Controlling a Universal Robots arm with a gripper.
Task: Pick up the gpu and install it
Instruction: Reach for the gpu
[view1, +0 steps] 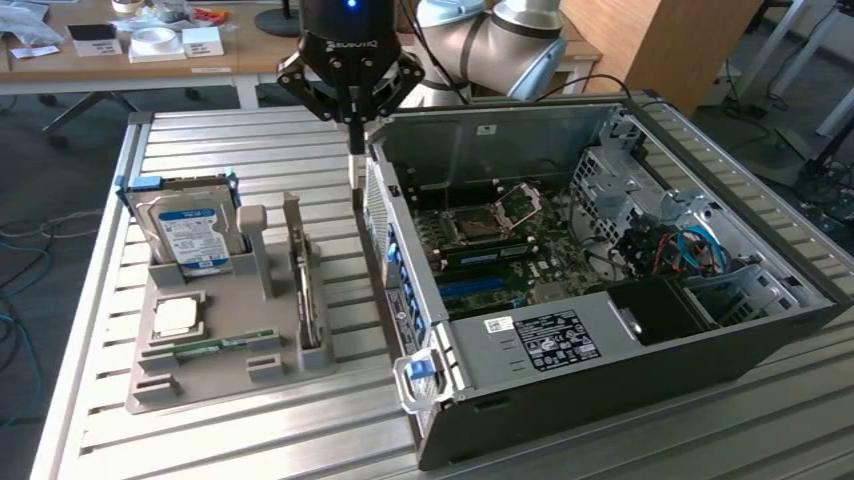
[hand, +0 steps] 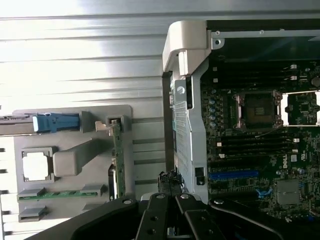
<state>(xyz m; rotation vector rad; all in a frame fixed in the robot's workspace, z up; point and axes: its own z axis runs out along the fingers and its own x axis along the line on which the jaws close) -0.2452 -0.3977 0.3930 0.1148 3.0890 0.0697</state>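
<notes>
The gpu (view1: 308, 296) stands on edge in a slot of the grey parts holder (view1: 287, 365), a thin card next to the computer case. In the wrist view the gpu (hand: 117, 150) shows edge-on as a narrow green strip with a silver bracket end. My gripper (view1: 355, 160) hangs shut with nothing between its fingers. It is above the table, just beyond the far end of the card and close to the case's side wall. Its closed fingertips (hand: 170, 181) point down at the gap between the holder (hand: 75, 112) and the case.
The open computer case (view1: 747, 330) lies on the exterior view's right, with its motherboard (view1: 507, 250) and blue slot (hand: 234, 175) exposed. The holder also carries a blue-labelled hard drive (view1: 187, 235), a processor (view1: 178, 318) and a memory stick (view1: 220, 347). The table's slatted metal top (view1: 240, 135) lies around them.
</notes>
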